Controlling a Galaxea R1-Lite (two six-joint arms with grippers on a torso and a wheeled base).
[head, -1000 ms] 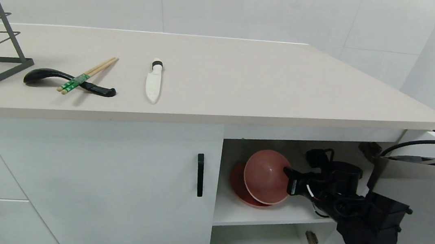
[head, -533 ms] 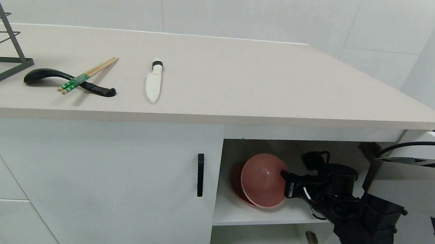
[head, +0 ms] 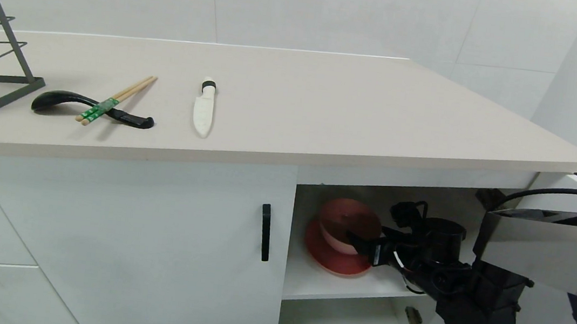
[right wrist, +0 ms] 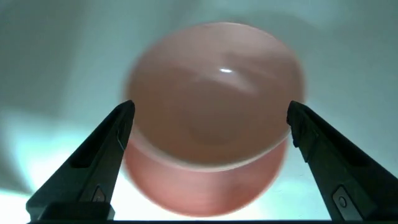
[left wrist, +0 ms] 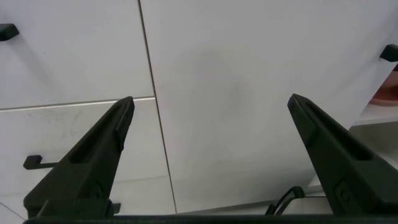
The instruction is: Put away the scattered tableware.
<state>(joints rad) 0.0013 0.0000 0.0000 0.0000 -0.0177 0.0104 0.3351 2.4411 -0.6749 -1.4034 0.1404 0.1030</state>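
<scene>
The left gripper (left wrist: 210, 99) hangs spread open before the closed cabinet door (left wrist: 249, 81), with nothing in it. The right gripper (right wrist: 209, 109) sits inside the open cabinet, jaws apart. The pink bowl (head: 347, 224) lies just beyond them, upright on the red plate (head: 334, 259) on the upper shelf (head: 318, 285). It is probably stacked there to save room, and it looks free of the grip. Farther off, on the counter (head: 328, 96), the knife (head: 203, 111) and the chopsticks (head: 113, 101), which cross the black spoon (head: 64, 101), wait to be put away.

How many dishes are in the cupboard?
2. A bowl sits on a plate, both on the upper shelf. More may hide behind the shut door.
</scene>
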